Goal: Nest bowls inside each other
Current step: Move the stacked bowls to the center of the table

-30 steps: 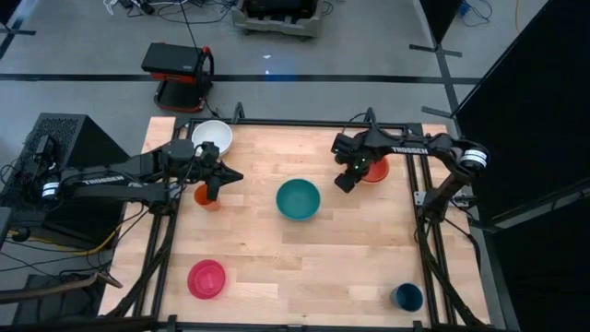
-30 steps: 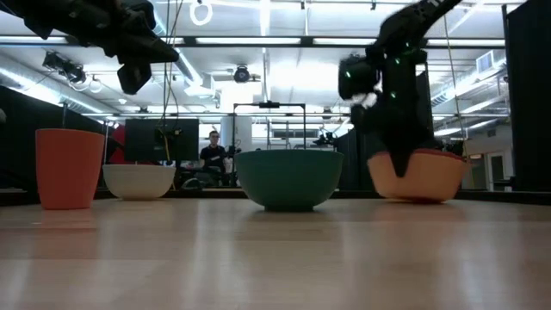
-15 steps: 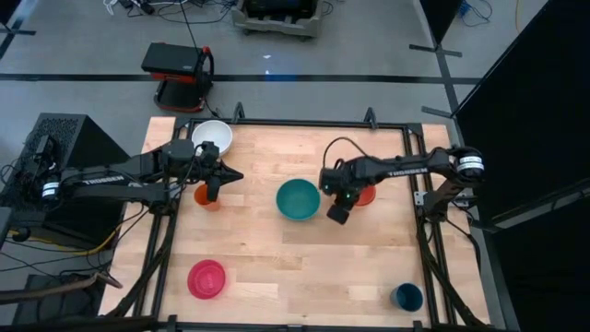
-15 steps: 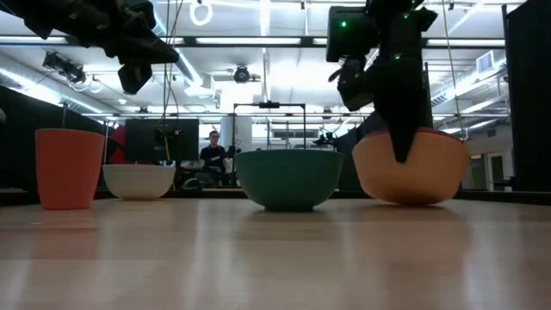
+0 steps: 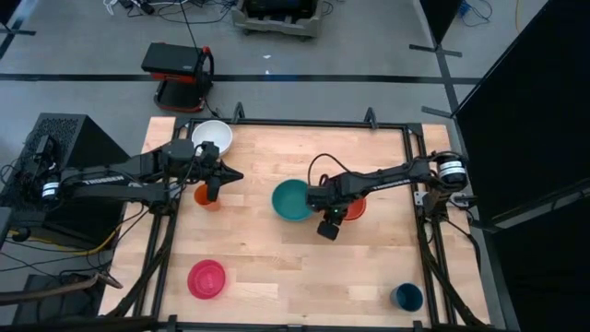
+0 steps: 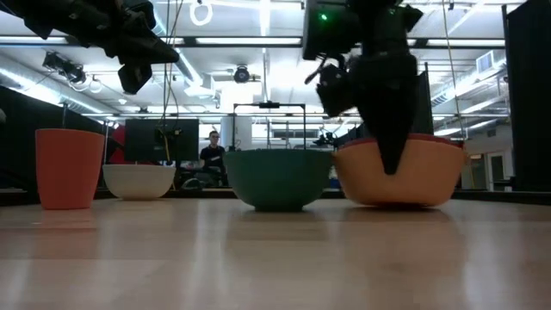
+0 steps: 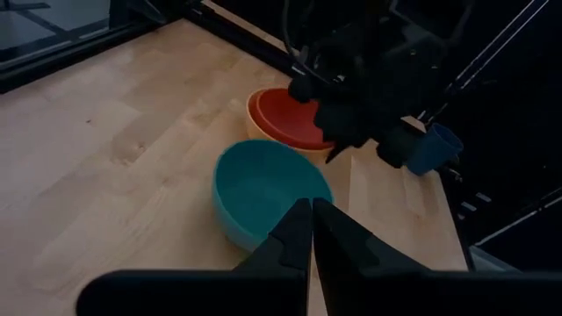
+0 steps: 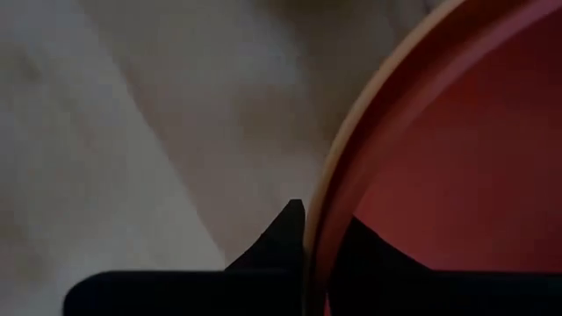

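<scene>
A: Where are the bowls?

B: 2 are already nested: the red-orange bowl (image 5: pixel 355 209) sits inside the light orange bowl (image 6: pixel 396 168), just right of the surface's (image 5: pixel 277 258) middle. The right claw (image 5: pixel 337 213) is clenched on their rim, 1 finger outside and 1 inside, as the right wrist view shows.

A: And the teal one?

B: The teal bowl (image 5: pixel 293 200) stands at the centre, at 9 o'clock from the nested pair. From the low view its side seems to meet the light orange bowl, though I cannot tell if they truly touch.

A: The others?

B: The white bowl (image 5: pixel 213 136) is at about 11 o'clock from the centre, near the far left corner. The pink bowl (image 5: pixel 206 278) is at about 7 o'clock, near the front left.

A: The left arm?

B: The left claw (image 5: pixel 215 187) hangs above the surface with its fingers pressed together, grasping nothing, over an orange cup (image 5: pixel 207 196) at 9 o'clock from the teal bowl.

A: Anything else?

B: A dark blue cup (image 5: pixel 407 296) at 5 o'clock, near the front right corner. A person (image 6: pixel 212 155) shows in the room behind.
</scene>
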Robot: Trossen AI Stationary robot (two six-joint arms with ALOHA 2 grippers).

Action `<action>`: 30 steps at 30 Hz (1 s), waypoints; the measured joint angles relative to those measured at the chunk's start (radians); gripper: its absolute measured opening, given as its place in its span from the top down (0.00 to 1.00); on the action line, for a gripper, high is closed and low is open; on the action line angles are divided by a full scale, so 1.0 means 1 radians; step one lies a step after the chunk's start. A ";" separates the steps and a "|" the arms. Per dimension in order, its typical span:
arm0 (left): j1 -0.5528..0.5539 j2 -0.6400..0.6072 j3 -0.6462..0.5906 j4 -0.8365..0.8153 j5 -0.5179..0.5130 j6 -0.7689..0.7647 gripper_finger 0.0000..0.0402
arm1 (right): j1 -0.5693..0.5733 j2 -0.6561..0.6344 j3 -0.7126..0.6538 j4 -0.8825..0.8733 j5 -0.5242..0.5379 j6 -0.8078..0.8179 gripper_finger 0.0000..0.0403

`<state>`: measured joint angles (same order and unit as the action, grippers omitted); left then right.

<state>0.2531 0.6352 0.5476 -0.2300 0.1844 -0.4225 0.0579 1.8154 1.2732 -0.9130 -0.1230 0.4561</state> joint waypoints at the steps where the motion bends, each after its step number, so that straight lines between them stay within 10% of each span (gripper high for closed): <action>1: 0.000 0.000 0.000 0.000 0.000 0.000 1.00 | 0.001 0.006 0.010 0.001 -0.002 -0.001 1.00; 30: 0.000 0.000 0.000 0.000 0.000 -0.001 1.00 | -0.011 0.053 0.113 0.125 -0.033 -0.005 0.93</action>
<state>0.2533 0.6353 0.5476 -0.2298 0.1846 -0.4240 0.0466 1.8684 1.3857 -0.7880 -0.1565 0.4507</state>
